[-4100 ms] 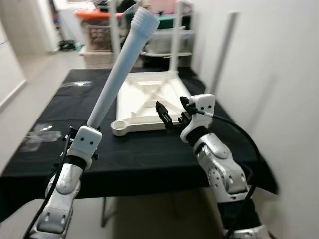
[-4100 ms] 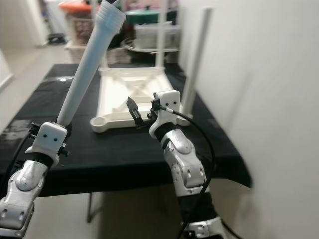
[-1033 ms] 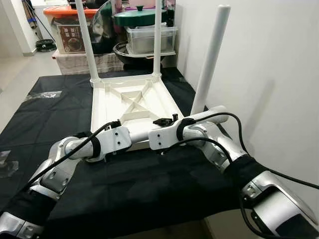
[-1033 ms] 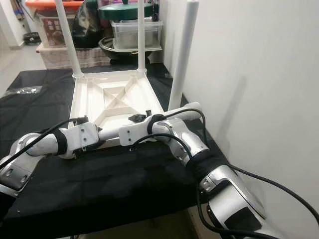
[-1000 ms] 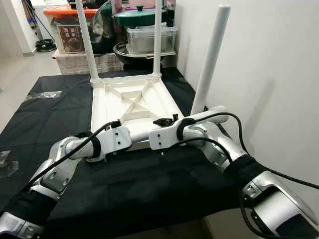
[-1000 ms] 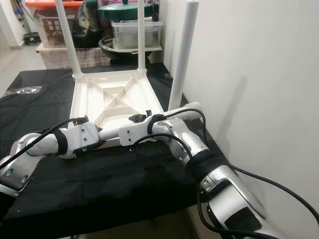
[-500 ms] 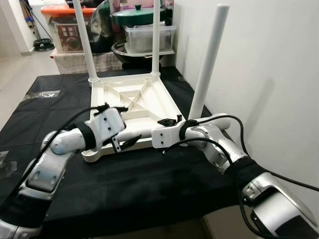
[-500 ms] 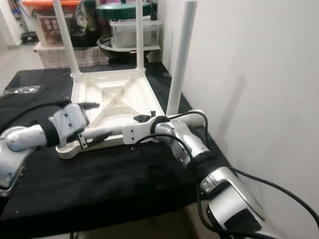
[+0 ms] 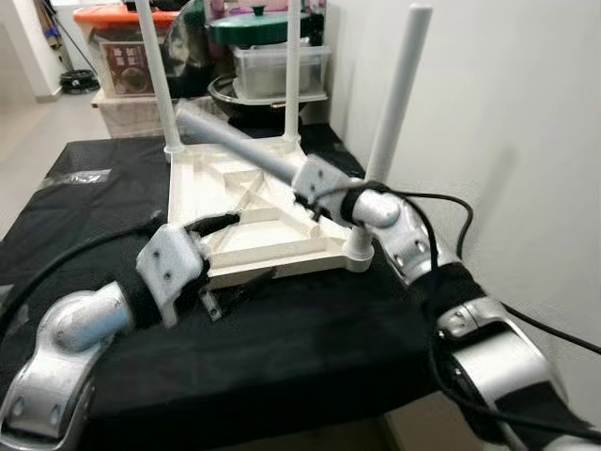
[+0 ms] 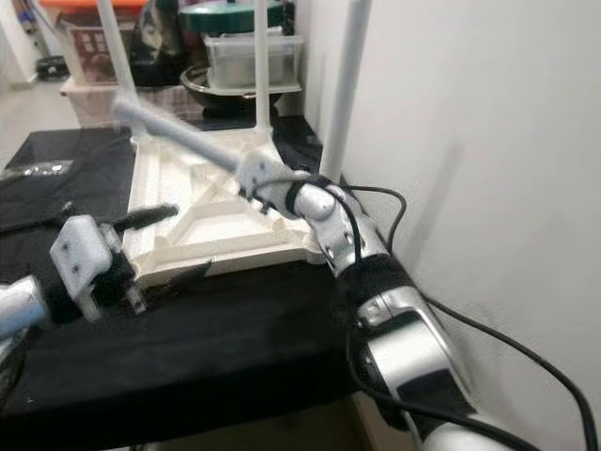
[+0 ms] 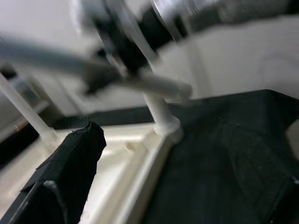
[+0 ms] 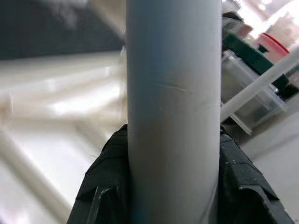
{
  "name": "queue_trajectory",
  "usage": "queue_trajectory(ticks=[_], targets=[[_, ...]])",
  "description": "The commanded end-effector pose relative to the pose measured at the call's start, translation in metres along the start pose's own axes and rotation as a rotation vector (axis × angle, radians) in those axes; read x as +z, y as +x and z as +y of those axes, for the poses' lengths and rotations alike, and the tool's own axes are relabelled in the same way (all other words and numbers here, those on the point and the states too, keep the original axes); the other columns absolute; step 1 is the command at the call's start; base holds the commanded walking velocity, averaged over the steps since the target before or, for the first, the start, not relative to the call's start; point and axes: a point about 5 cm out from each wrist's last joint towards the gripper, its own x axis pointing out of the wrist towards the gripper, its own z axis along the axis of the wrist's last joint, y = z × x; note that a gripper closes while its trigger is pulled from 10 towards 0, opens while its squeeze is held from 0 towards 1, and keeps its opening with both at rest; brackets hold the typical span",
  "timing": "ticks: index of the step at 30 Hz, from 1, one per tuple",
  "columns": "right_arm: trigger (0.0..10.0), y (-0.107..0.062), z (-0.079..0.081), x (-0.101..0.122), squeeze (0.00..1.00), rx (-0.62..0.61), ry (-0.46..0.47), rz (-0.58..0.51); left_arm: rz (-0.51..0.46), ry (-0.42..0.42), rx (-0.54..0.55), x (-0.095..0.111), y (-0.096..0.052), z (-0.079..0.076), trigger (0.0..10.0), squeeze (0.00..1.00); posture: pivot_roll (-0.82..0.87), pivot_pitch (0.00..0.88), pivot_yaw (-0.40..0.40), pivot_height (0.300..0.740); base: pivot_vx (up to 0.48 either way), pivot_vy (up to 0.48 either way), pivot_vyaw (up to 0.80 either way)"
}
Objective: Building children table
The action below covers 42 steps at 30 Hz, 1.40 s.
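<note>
Black cloth covers the table [image 9: 113, 188], and the white tabletop [image 9: 254, 221] lies upside down on it with three legs [image 9: 394, 89] standing up from its corners. At the near left, the left gripper [image 9: 230, 254] hovers by the tabletop's near left corner, its two black fingers [image 9: 218, 222] spread apart and holding nothing. To the right, above the tabletop, the right gripper [image 12: 170, 186] pinches the grey loose leg [image 9: 235, 143], which slants up and away toward the far left; its far end looks blurred. Storage boxes [image 9: 127, 61] sit beyond the table.
</note>
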Motion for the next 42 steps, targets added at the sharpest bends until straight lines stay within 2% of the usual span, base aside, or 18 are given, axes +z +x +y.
queue_trajectory(ticks=[1,6,7,8,9,10,11,13,14,16,18,20,24,28,33,40,41,42], targets=[[0.0,0.001,-0.013,0.019,0.0,-0.036,0.139,-0.077,0.017,-0.041,0.003,-0.005,-0.003,-0.004,10.0,0.0,0.05,0.0,-0.068,0.74,0.0,0.0,0.0],[0.0,0.002,-0.023,0.033,0.0,-0.087,0.273,-0.142,0.038,-0.101,0.028,-0.014,-0.005,-0.008,10.0,0.0,0.05,0.0,-0.068,0.74,0.0,0.0,0.0],[0.0,0.003,-0.026,0.039,0.0,-0.106,0.367,-0.185,0.049,-0.121,0.058,-0.017,-0.006,-0.007,10.0,0.0,0.05,0.0,-0.067,0.74,0.0,0.0,0.0],[0.0,0.003,-0.026,0.039,0.0,-0.106,0.367,-0.185,0.049,-0.121,0.058,-0.017,-0.006,-0.007,10.0,0.0,0.05,0.0,-0.067,0.74,0.0,0.0,0.0],[0.0,0.004,-0.028,0.047,0.0,-0.108,0.485,-0.243,0.056,-0.145,0.121,-0.022,-0.007,-0.001,10.0,0.0,0.05,0.0,-0.072,0.74,0.0,0.0,0.0],[0.0,0.004,-0.028,0.047,0.0,-0.108,0.485,-0.243,0.056,-0.145,0.121,-0.022,-0.007,-0.001,10.0,0.0,0.05,0.0,-0.072,0.74,0.0,0.0,0.0],[0.0,0.005,-0.028,0.054,0.0,-0.093,0.603,-0.297,0.054,-0.173,0.183,-0.026,-0.007,0.005,10.0,0.0,0.05,0.0,-0.07,0.74,0.0,0.0,0.0],[0.0,0.005,-0.028,0.054,0.0,-0.093,0.603,-0.297,0.054,-0.173,0.183,-0.026,-0.007,0.005,10.0,0.0,0.05,0.0,-0.07,0.74,0.0,0.0,0.0],[0.0,0.006,-0.024,0.062,0.0,-0.051,0.709,-0.348,0.047,-0.197,0.241,-0.029,-0.008,0.013,10.0,0.0,0.05,0.0,-0.071,0.74,0.0,0.0,0.0],[0.0,0.006,-0.024,0.062,0.0,-0.051,0.709,-0.348,0.047,-0.197,0.241,-0.029,-0.008,0.013,10.0,0.0,0.05,0.0,-0.071,0.74,0.0,0.0,0.0],[0.0,0.008,0.001,0.078,0.0,0.071,0.838,-0.448,0.015,-0.26,0.295,-0.035,-0.003,0.026,10.0,0.0,0.04,0.0,-0.063,0.74,0.0,0.0,0.0],[0.0,0.008,0.001,0.078,0.0,0.071,0.838,-0.448,0.015,-0.26,0.295,-0.035,-0.003,0.026,10.0,0.0,0.04,0.0,-0.063,0.74,0.0,0.0,0.0],[0.0,0.01,0.039,0.099,0.0,0.206,0.882,-0.514,-0.009,-0.373,0.273,-0.045,0.007,0.036,10.0,0.0,0.0,0.0,-0.038,0.74,0.0,0.0,0.0],[0.0,0.014,0.06,0.114,0.0,0.277,0.882,-0.535,-0.026,-0.426,0.239,-0.046,0.014,0.038,10.0,0.0,0.0,0.0,-0.036,0.74,0.0,0.0,0.0],[0.0,0.013,0.077,0.134,0.0,0.368,0.904,-0.573,-0.021,-0.432,0.235,-0.048,0.018,0.04,10.0,0.0,0.01,0.0,-0.042,0.74,0.0,0.0,0.0],[0.0,0.004,0.085,0.145,0.0,0.437,0.918,-0.606,-0.014,-0.448,0.256,-0.053,0.018,0.043,10.0,0.0,0.01,0.0,-0.05,0.74,0.0,0.0,0.0],[0.0,0.002,0.086,0.147,0.0,0.444,0.918,-0.611,-0.019,-0.446,0.264,-0.054,0.018,0.044,1.5,0.0,0.01,0.0,-0.05,0.74,0.0,0.0,0.0],[0.0,0.002,0.086,0.147,0.0,0.444,0.918,-0.611,-0.019,-0.446,0.264,-0.054,0.018,0.044,1.5,0.0,0.01,0.0,-0.05,0.74,0.0,0.0,0.0]])
